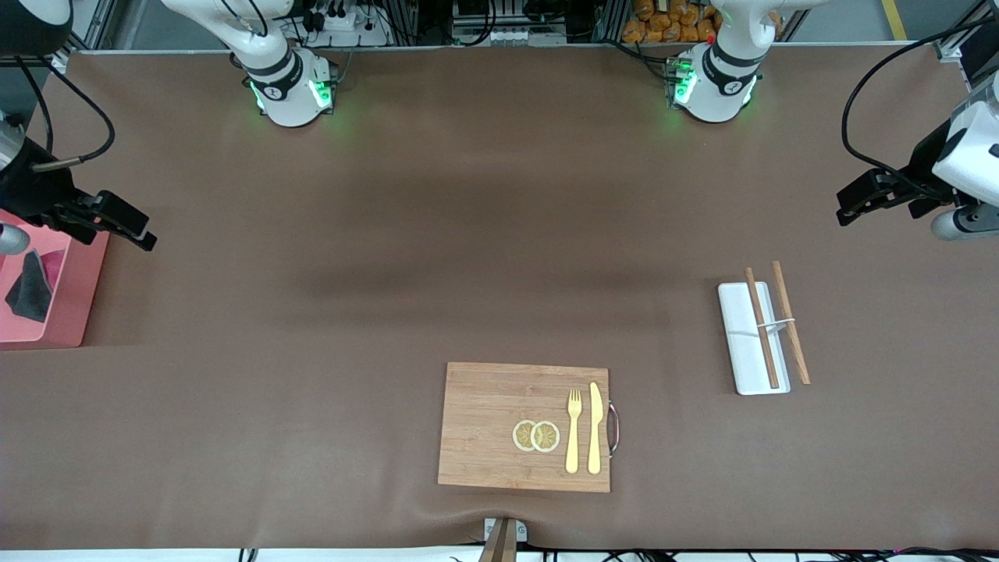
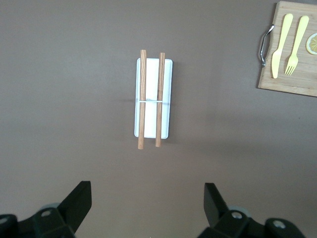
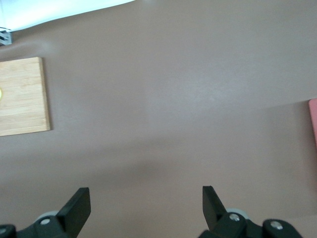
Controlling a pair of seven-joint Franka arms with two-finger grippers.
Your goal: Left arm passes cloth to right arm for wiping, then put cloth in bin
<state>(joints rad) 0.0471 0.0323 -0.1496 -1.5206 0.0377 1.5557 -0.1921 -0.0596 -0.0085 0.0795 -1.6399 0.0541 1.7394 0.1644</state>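
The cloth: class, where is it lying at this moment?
In the front view, the cloth lies inside the pink bin at the right arm's end of the table, just beneath the right end effector, which is open.

Bin point(image 1: 55, 312) ran off the front view's edge at the right arm's end; only part showed, w/ the cloth point(image 1: 31, 285) in it wholly in frame. Right wrist view caught just a sliver of bin point(image 3: 313, 121) and part of the board point(image 3: 22, 96). Left arm point(image 1: 968, 156) was cropped by the frame edge, the right arm point(image 1: 23, 172) likewise. Left wrist view clipped the board point(image 2: 292, 82) and a lemon slice point(image 2: 312, 43). Slices' point(image 1: 536, 435) detail was too small to tell.
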